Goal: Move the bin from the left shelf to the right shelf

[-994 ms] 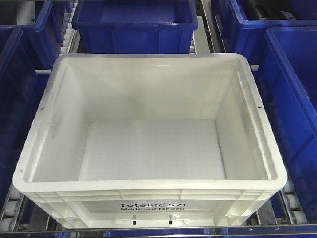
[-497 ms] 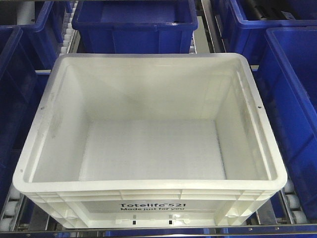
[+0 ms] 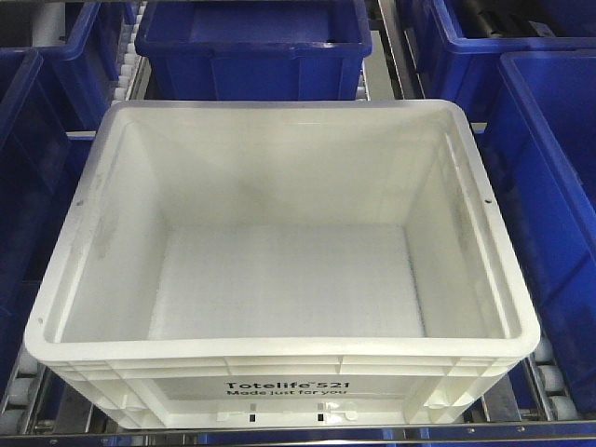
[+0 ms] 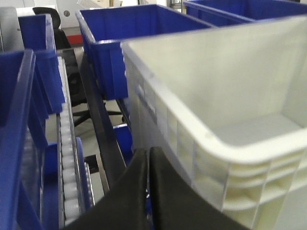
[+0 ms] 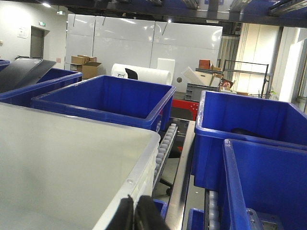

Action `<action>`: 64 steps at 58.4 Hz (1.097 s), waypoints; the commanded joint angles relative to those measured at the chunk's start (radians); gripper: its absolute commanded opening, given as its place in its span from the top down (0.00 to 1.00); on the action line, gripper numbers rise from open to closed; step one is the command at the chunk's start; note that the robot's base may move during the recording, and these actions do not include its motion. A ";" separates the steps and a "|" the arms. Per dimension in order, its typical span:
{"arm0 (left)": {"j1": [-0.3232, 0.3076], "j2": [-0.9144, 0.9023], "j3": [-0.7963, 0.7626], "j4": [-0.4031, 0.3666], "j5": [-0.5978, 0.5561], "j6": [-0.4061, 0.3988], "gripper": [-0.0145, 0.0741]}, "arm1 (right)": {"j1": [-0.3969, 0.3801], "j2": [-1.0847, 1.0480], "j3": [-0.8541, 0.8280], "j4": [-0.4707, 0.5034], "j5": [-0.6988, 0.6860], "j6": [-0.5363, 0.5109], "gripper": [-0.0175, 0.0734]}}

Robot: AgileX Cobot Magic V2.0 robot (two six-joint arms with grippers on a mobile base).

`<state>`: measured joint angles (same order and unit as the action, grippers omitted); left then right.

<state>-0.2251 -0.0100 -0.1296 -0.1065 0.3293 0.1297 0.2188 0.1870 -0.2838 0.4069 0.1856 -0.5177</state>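
Flanking the empty white bin (image 3: 279, 279), left gripper (image 4: 147, 160) and right gripper (image 5: 134, 205) jaws sit clenched.

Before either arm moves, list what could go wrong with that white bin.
1. The white bin is flanked closely by blue bins; sliding it sideways may snag a rim.
2. The left gripper and right gripper sit shut beside the bin's walls, gripping nothing, so a lift could slip.
3. The bin rests on rollers and may drift.
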 commanded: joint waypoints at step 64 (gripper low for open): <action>-0.005 -0.017 0.175 -0.004 -0.246 -0.003 0.84 | 0.000 0.008 -0.025 0.003 -0.065 -0.016 0.82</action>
<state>-0.2251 -0.0124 0.0260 -0.1065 0.1634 0.1297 0.2188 0.1870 -0.2838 0.4069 0.1870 -0.5186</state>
